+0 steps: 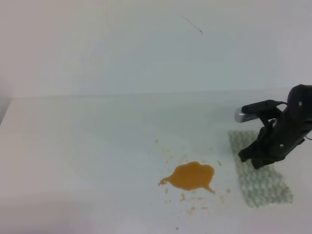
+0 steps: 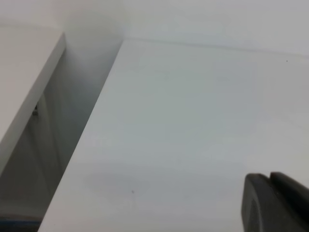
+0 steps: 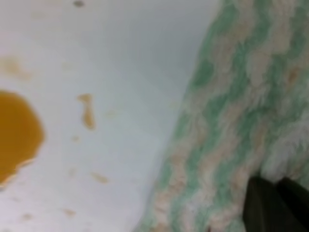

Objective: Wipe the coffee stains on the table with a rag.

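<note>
While the thin rectangular rag (image 1: 259, 170) with its pale green and white wavy pattern lies flat on the plain white tabletop (image 1: 97, 161), the black right gripper (image 1: 253, 158) is down on its upper middle, jaws brought together on the cloth; the right wrist view shows the dark fingertips (image 3: 270, 205) side by side at the fabric, and whether a fold is actually pinched cannot be confirmed. To the left of this gripper, near but apart from the rag's edge, sits the orange-brown coffee blotch (image 1: 191, 176) with irregular edges, ringed by small specks (image 1: 195, 200) of the same colour. Judgement on progress: no wiping is evident, since the blotch is whole and unsmeared and the cloth shows only a small orange-brown spot; the grasp appears to be the step in hand, with carrying the rag across and all wiping left to do. The left gripper (image 2: 277, 203) appears only as a dark corner in its own view, over bare table, state indeterminate. The right arm is cut off at the frame edge, and the rag under the gripper is hidden.
</note>
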